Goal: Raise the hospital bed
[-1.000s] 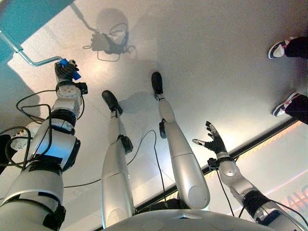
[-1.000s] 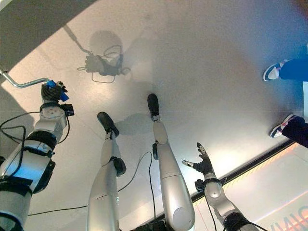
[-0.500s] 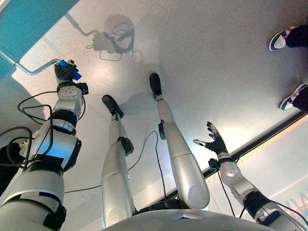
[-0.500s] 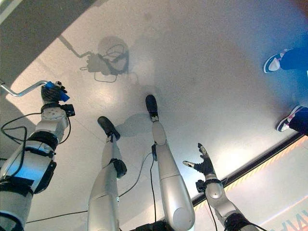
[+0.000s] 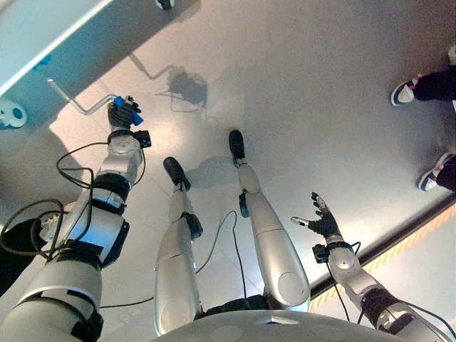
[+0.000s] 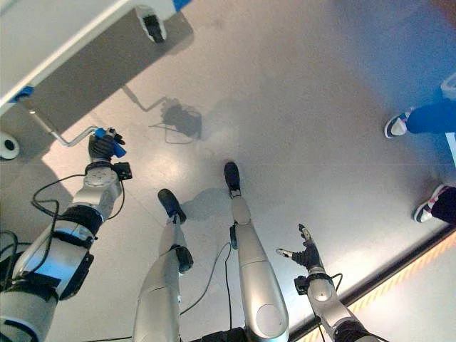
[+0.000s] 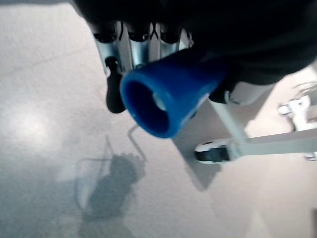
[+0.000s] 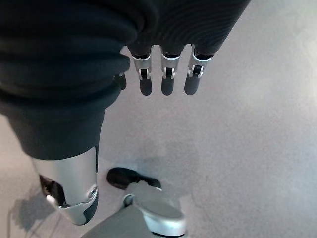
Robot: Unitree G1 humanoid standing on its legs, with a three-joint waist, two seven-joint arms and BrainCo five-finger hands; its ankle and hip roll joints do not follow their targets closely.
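Observation:
The hospital bed's pale frame (image 6: 64,43) runs across the upper left. A bent metal crank rod (image 6: 58,134) comes out from under it and ends in a blue handle (image 6: 108,133). My left hand (image 6: 103,147) is shut round that handle, low over the floor. In the left wrist view the blue handle (image 7: 168,94) juts out of the curled fingers, its open end facing the camera. My right hand (image 5: 324,223) hangs at the lower right, away from the bed, holding nothing, and its fingers (image 8: 166,82) are straight.
A dark bed caster (image 6: 151,25) stands under the frame's end, and a white wheel (image 5: 8,114) shows at the far left. A person's shoes (image 5: 406,89) (image 5: 429,176) stand on the grey floor at the right. An orange-edged strip (image 5: 399,242) crosses the lower right.
The camera has shifted, so the bed's frame and wheels have come into view. My left hand keeps its hold on the blue handle. The right hand stays open in the same pose.

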